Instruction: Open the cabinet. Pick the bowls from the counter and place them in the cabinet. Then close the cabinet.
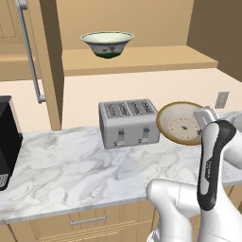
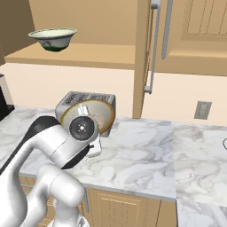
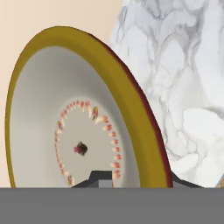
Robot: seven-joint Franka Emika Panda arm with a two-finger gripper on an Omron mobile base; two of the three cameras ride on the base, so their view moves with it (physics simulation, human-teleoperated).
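Observation:
The cabinet (image 1: 142, 59) has its left door (image 1: 49, 56) swung open. The deep cream bowl (image 1: 107, 43) (image 2: 53, 38) stands upright on its shelf. The shallower brown-rimmed bowl (image 1: 181, 124) (image 2: 91, 113) (image 3: 65, 131) is tipped up on its edge just above the marbled counter (image 1: 71, 165) (image 2: 142, 155), to the right of the toaster. My gripper (image 1: 204, 116) (image 3: 140, 181) is shut on this bowl's rim, one fingertip (image 3: 100, 179) inside and the other outside. In the right base view my hand covers the bowl's lower part.
A silver toaster (image 1: 128, 123) (image 2: 75, 99) stands on the counter right beside the held bowl. A black appliance (image 1: 7, 137) sits at the far left. A wall socket (image 1: 221, 99) (image 2: 203, 110) is behind. The open door's edge (image 2: 142, 53) juts out over the counter.

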